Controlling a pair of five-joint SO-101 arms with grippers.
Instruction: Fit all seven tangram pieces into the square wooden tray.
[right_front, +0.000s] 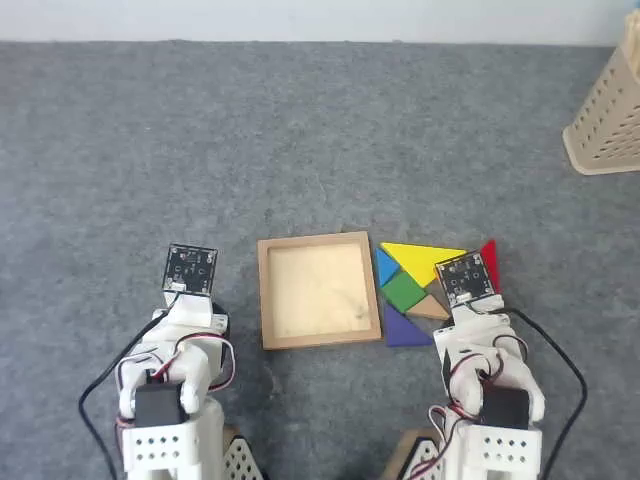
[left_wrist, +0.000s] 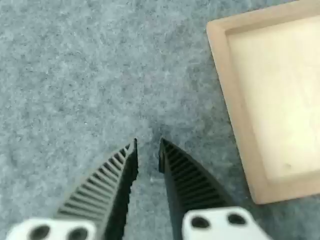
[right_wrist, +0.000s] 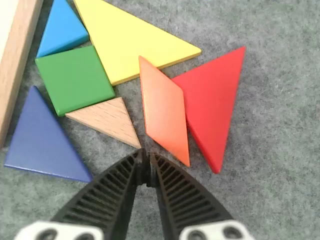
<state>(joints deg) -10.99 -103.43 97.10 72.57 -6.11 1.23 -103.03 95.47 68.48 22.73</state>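
The square wooden tray (right_front: 268, 300) lies mid-table with nothing in it; its rim (left_wrist: 222, 80) is close beside my left gripper (left_wrist: 148, 148), which hovers over bare carpet, all but shut and holding nothing. Right of the tray the pieces lie in a cluster: blue triangle (right_wrist: 61, 31), yellow triangle (right_wrist: 130, 40), green square (right_wrist: 74, 77), plain wood triangle (right_wrist: 110, 120), dark blue triangle (right_wrist: 40, 140), orange parallelogram (right_wrist: 165, 112), red triangle (right_wrist: 215, 105). My right gripper (right_wrist: 149, 156) is shut and empty, its tips near the corners of the wood triangle and the orange piece.
A beige perforated container (right_front: 610, 105) stands at the back right edge. Grey carpet (right_front: 300, 140) stretches open beyond the tray and to the left. Both arm bases sit at the near edge.
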